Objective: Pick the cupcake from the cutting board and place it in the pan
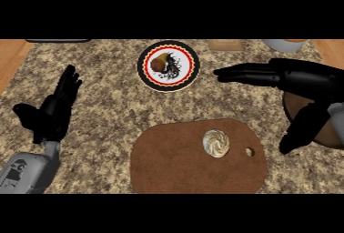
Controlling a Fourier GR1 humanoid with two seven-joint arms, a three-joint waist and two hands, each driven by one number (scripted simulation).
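A cupcake (216,143) with pale swirled frosting stands on the brown cutting board (174,168), toward its right side, near the board's small hole. The brown pan (331,132) lies at the right edge, mostly hidden under my right hand (295,78). That hand is open, fingers stretched left and thumb hanging down, above and right of the cupcake, not touching it. My left hand (50,111) rests open at the left, fingers up, well away from the board.
A round plate (169,66) with a red, black and white rim holds a brown food item behind the board. A grey bowl (285,44), a tan block (225,44) and a dark object (59,40) sit along the far edge. Wooden strips flank the granite counter.
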